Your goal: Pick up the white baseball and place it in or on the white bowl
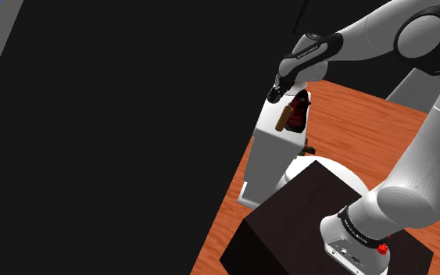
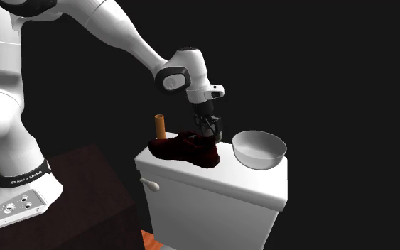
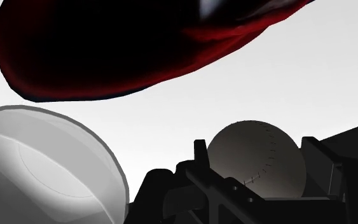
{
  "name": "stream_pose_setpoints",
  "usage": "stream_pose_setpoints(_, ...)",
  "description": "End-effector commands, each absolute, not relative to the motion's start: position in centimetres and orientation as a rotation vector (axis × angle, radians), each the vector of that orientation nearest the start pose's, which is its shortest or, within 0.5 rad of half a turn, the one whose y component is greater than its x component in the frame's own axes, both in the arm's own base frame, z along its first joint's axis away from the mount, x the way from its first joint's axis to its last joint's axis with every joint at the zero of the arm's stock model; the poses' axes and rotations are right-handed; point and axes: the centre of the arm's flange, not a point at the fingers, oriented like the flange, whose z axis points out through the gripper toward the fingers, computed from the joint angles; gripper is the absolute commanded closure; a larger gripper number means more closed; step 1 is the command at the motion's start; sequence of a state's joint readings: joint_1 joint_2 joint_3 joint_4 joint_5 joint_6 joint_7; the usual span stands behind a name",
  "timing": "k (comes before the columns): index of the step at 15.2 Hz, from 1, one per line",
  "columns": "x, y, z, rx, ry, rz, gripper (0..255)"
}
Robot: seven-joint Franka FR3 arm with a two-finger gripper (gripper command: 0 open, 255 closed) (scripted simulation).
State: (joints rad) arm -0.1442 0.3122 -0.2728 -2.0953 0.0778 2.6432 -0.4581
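White tank lid (image 2: 258,186), fingers (image 3: 320,162) clasping pale baseball (image 3: 257,159), bowl (image 3: 37,159) nearby

A dark red, shoe-like object (image 2: 191,148) lies on the lid of a white toilet cistern (image 2: 212,206), with a brown cylinder (image 2: 159,126) upright just beside it. A flush lever (image 2: 149,185) juts from the cistern's front. Reddish wooden floor (image 1: 351,125) lies below.

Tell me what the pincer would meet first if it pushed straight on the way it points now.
The pincer points down with the baseball clasped in it. Going straight on, ball and pincer would likely press into the white tank lid just below. The remaining gap is unclear.
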Motion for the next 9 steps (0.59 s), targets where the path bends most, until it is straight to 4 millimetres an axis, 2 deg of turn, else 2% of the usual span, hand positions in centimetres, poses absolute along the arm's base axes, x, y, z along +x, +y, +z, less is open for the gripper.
stream_pose_setpoints(1,55.4,-24.2,30.0,-3.260,-0.001,-0.339,255)
stream_pose_setpoints(3,55.4,-24.2,30.1,-3.260,-0.001,-0.339,255)
stream_pose_setpoints(9,55.4,-24.2,33.2,-3.260,-0.001,-0.339,255)
